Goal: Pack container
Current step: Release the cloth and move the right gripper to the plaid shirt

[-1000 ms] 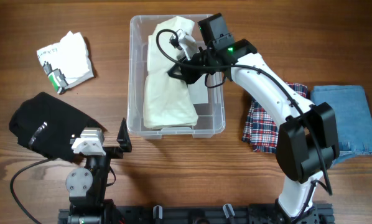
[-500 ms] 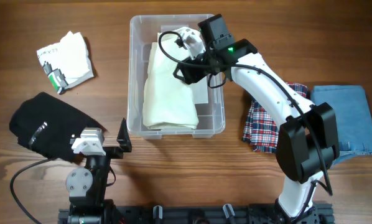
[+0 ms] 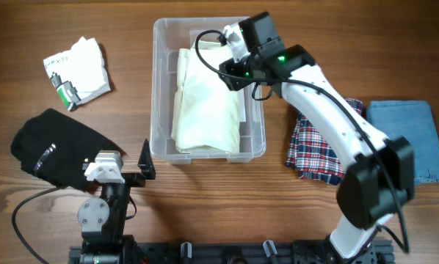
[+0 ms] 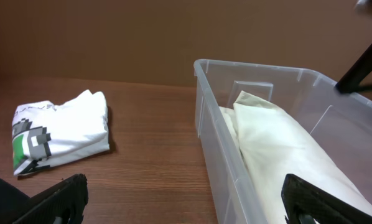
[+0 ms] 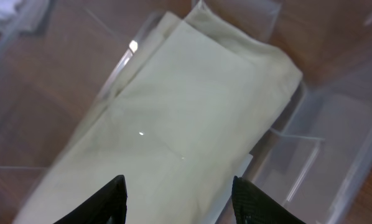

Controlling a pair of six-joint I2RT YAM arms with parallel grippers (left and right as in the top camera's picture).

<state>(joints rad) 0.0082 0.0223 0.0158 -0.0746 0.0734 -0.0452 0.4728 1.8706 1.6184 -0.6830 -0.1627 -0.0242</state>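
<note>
Overhead: shows the container (image 3: 155,95) standing at upper centre of the bench (image 3: 219,205), with a folded cream cloth (image 3: 208,106) lying inside along its length. Places the right end effector (image 3: 233,55) over the container's upper right corner, above the cloth's upper end; cannot tell from here whether it touches. Puts the left end effector (image 3: 144,163) at lower left, near the container's lower left corner and apart from it. Also shows a white printed garment (image 3: 76,70) at upper left, a black garment (image 3: 54,150) at left beside the left arm, and a plaid garment (image 3: 318,150) next to folded blue denim (image 3: 414,139) at right.

Left wrist: shows the fingers (image 4: 61,196) spread wide at the bottom corners with nothing between them. Has the container at right with the cloth in it, and the white garment at left on the bench.

Right wrist: looks down into the container. Shows two black fingertips (image 5: 114,199) well apart at the bottom edge, gripping nothing, with the cream cloth filling the centre beneath.
</note>
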